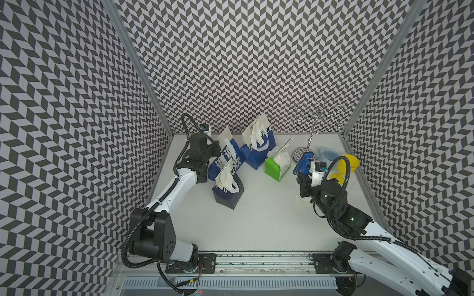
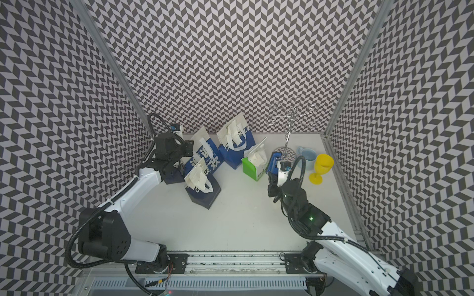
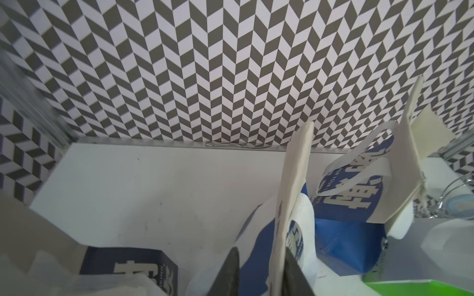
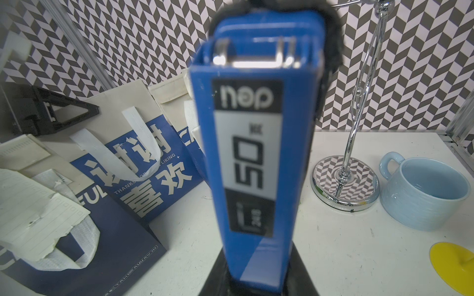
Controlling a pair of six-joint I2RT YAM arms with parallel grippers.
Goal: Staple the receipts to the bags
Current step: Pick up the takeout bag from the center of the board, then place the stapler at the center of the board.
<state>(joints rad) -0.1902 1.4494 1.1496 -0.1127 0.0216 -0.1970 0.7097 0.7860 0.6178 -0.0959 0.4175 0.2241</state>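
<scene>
**Right gripper clamped on the stapler**

The blue bag up for stapling stands back-left. The left gripper straddles its cream top edge, can't tell if pinched. Stapler's held near the green bag. Next it likely needs its mouth brought over that edge.

Dark blue paper carrier bags with white strap handles stand clustered, with a bright green-and-white paper bag at their 3 o'clock. Pale cream paper receipts sit at the bag mouths, creased and torn-edged.
</scene>
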